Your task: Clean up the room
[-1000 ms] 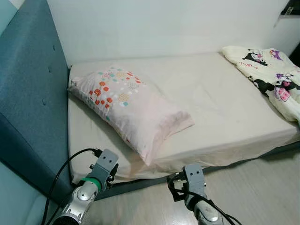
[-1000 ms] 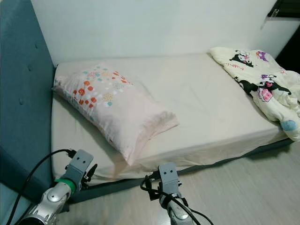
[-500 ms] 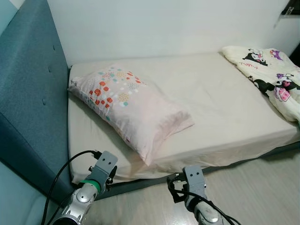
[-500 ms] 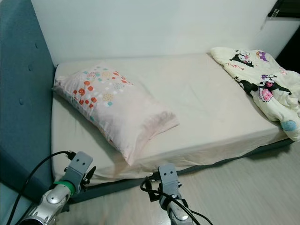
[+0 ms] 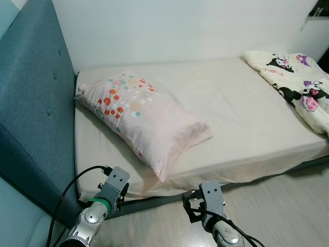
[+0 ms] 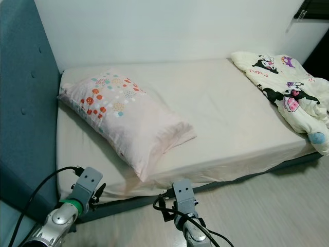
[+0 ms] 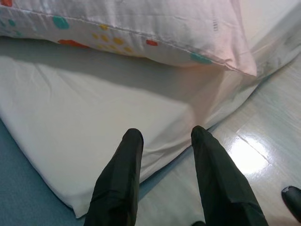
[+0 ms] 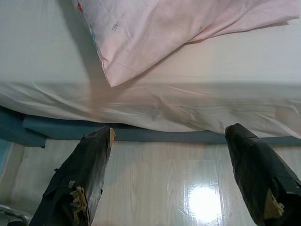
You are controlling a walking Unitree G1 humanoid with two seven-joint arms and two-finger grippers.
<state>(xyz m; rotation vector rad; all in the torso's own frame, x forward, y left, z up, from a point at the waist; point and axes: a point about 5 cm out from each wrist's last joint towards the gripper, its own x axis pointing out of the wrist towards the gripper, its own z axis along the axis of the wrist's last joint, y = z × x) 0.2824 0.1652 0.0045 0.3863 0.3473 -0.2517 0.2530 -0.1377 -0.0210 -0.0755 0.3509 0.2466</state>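
The bed [image 5: 241,123] fills most of the room before the robot, made up with a cream sheet [image 5: 247,110] and pushed against a white wall [image 5: 180,31]. A blue padded headboard [image 5: 31,118] stands at its left end. The pink pillow [image 5: 141,116], printed with small orange and teal shapes, lies slantwise on the bed near the headboard, one corner hanging just over the bed's near edge. At the bed's far right end a cream blanket [image 5: 300,85] with cartoon figures lies bunched up, spilling over the edge.

Both arms are held low in front of the bed, above the pale wood floor [image 5: 288,211]. The left tool [image 7: 164,141] points at the bed's near corner by the headboard, just under the pillow; its two black fingers stand a little apart with nothing between them. The right tool [image 8: 171,136] hangs over the floor facing the bed's side, below the pillow's overhanging corner; its fingers are spread wide and hold nothing. Below the sheet's hem runs the bed's blue base [image 8: 155,134].
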